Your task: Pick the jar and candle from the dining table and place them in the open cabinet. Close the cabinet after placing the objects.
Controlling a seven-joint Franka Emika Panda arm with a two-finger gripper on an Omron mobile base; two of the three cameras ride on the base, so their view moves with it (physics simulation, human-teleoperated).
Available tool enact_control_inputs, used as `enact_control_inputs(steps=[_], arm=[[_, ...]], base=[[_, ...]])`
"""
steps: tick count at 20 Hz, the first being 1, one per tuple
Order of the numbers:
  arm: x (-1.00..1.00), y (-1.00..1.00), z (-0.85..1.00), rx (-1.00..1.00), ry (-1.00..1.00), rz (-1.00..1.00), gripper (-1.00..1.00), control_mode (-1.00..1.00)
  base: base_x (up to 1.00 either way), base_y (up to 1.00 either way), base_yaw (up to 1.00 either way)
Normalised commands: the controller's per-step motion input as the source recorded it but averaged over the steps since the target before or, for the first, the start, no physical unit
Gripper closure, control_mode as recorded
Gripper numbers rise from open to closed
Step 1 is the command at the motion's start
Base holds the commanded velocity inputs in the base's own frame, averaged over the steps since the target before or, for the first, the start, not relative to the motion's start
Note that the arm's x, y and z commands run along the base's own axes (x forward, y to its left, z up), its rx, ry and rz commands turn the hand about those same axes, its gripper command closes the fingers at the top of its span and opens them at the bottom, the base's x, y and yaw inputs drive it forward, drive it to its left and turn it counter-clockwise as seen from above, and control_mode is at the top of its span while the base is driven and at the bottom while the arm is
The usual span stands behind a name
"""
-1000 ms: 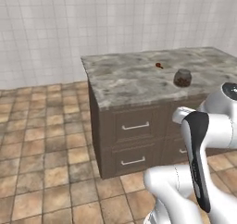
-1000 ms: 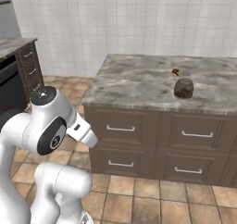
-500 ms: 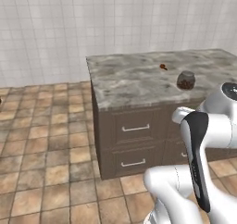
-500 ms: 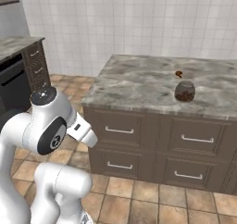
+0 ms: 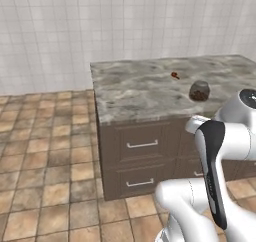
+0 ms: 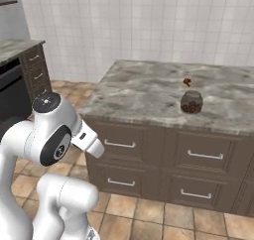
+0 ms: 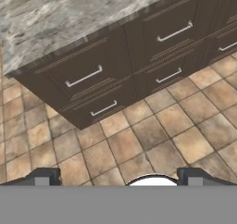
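1. The gripper (image 7: 118,179) is seen from the hand view, where its two dark fingertips (image 7: 41,177) stand far apart at the bottom edge. The jaws are wide open, with nothing between them.
2. The gripper looks down over the tiled floor (image 7: 152,135) in front of the dining table (image 7: 51,15) and is well apart from anything on the tabletop.
3. The drawer fronts (image 6: 203,157) with their silver handles face the robot below the marble slab.
4. The jar (image 6: 191,101) stands upright on the table, near the front edge and about midway along its length as the base views show it.
5. Just behind the jar sits a small red-brown object (image 6: 187,81). I judge it to be the candle's base, but the thin stick is too small to make out.
6. Handling judgement, jar: rigid glass, smooth and likely slippery, moderately heavy with its contents, breakable if dropped. Best hold is across the round body or just below the narrower neck, jaws level.
7. Handling judgement, candle: light, thin, easily snapped or tipped. Grip low, close to the base, with gentle closure.
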Motion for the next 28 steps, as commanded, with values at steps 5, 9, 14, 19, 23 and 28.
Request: enact_control_inputs(steps=[5,9,14,19,23,28], arm=[[0.00,0.00,0.00,0.00,0.00,0.00,-1.00,1.00],[0.00,0.00,0.00,0.00,0.00,0.00,-1.00,1.00],[0.00,0.00,0.00,0.00,0.00,0.00,-1.00,1.00],[0.00,0.00,0.00,0.00,0.00,0.00,-1.00,1.00],[0.00,0.00,0.00,0.00,0.00,0.00,-1.00,1.00],[0.00,0.00,0.00,0.00,0.00,0.00,-1.00,1.00]], base=[[0.57,-0.31,0.01],[0.54,-0.34,0.01],[0.38,-0.45,0.01],[0.26,-0.53,0.00],[0.20,-0.55,0.00],[0.21,-0.54,0.00]])
